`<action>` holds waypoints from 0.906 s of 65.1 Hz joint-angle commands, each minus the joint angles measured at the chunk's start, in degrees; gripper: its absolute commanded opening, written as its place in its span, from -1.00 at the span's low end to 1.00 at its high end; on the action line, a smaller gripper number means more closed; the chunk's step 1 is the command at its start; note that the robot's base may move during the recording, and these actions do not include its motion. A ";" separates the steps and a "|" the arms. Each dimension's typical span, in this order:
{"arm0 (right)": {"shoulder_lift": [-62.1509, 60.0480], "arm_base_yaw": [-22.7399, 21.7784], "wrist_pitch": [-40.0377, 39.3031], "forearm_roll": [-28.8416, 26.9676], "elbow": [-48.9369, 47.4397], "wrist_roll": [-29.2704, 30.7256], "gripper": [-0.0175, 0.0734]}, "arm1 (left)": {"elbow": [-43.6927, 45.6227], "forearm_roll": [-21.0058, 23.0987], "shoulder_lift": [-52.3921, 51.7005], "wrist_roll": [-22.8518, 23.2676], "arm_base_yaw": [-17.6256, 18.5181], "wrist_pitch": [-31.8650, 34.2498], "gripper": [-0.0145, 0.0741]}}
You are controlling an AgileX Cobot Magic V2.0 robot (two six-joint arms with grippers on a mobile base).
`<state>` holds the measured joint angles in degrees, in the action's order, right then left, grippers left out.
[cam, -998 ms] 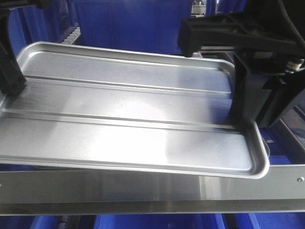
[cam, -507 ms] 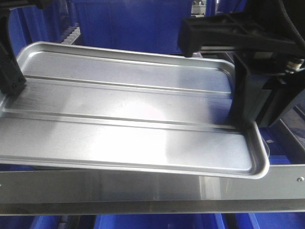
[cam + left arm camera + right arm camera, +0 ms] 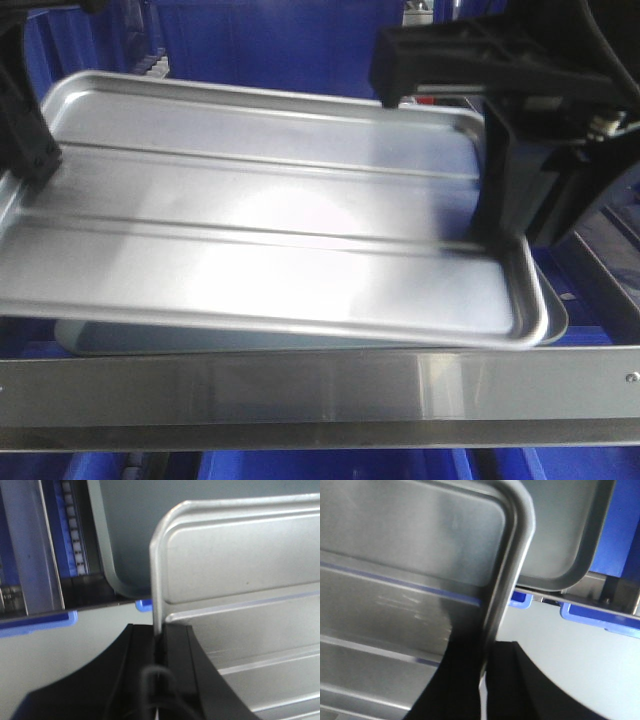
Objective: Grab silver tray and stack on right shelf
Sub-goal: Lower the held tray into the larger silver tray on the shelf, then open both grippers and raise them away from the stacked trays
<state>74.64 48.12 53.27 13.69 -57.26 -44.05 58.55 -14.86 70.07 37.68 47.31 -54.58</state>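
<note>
Silver tray (image 3: 270,230): shallow rectangular sheet metal with a brushed, shiny finish, rounded corners, a low rolled rim and two long raised ridges along its base. It is held off the surface between both grippers, roughly level with its right end a bit lower. It sits above a duller grey tray (image 3: 300,342), whose edge and rounded corner peek out under the near rim.

Left gripper (image 3: 30,165), black, is on the left short edge. In the left wrist view its jaws are nearly closed, pinching the thin rim (image 3: 158,630) between them. Right gripper (image 3: 500,238), black and blocky, is on the right short edge. The right wrist view shows the same thing, jaws clamped tight on the rolled rim (image 3: 487,645).

Right shelf (image 3: 300,388) lies directly in front of and below the tray. Its front bar is broad, flat polished steel with a small screw (image 3: 629,377) at the right end.

The left wrist view shows a lane of small white rollers (image 3: 72,525) beside the grey tray's corner. Blue plastic bins (image 3: 280,40) are behind and below.
</note>
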 commanded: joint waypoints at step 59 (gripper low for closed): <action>17.74 -17.80 -7.94 2.98 -12.62 10.03 -0.49 | 15.93 -3.01 29.16 -5.42 -9.03 7.31 -0.88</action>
<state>93.70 30.90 48.58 13.62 -67.63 -35.04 72.91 -14.39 100.41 34.72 38.28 -45.75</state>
